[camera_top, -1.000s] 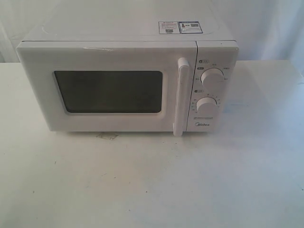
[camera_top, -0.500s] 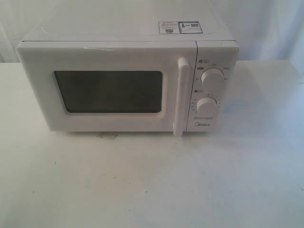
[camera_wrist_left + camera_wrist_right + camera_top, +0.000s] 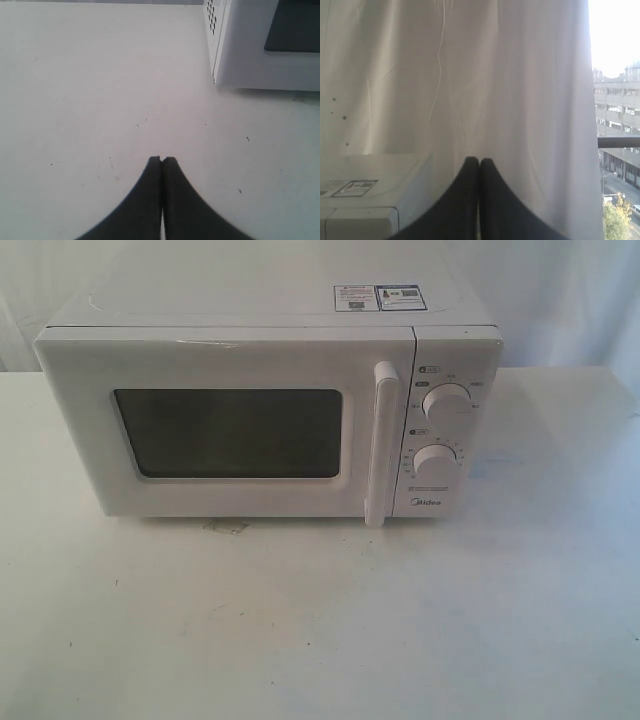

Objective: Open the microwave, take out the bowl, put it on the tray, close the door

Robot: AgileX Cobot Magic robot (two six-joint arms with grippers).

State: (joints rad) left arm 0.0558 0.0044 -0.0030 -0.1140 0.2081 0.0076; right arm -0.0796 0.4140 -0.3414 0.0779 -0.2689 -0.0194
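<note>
Nothing has shifted since the earlier frames: the microwave [image 3: 270,410] stands where it stood, back toward the far edge of the worktop [image 3: 320,620], roughly midway between the side edges. Its door [image 3: 230,365] is shut flush, the tall bar handle [image 3: 382,445] upright beside the two round knobs [image 3: 447,402]. The dark window [image 3: 230,433] shows nothing of the inside, so the bowl cannot be placed. Two stickers [image 3: 380,297] lie on the top panel.

Neither arm appears in the exterior view. The left end effector [image 3: 161,160] has its black fingers pressed together, holding nothing, over bare worktop, a little apart from the microwave's front corner on the hinge side (the vented side wall shows there). The right end effector [image 3: 479,160] is likewise pressed together and holds nothing, raised to about the height of the microwave's top and facing a white curtain [image 3: 470,75].
</note>
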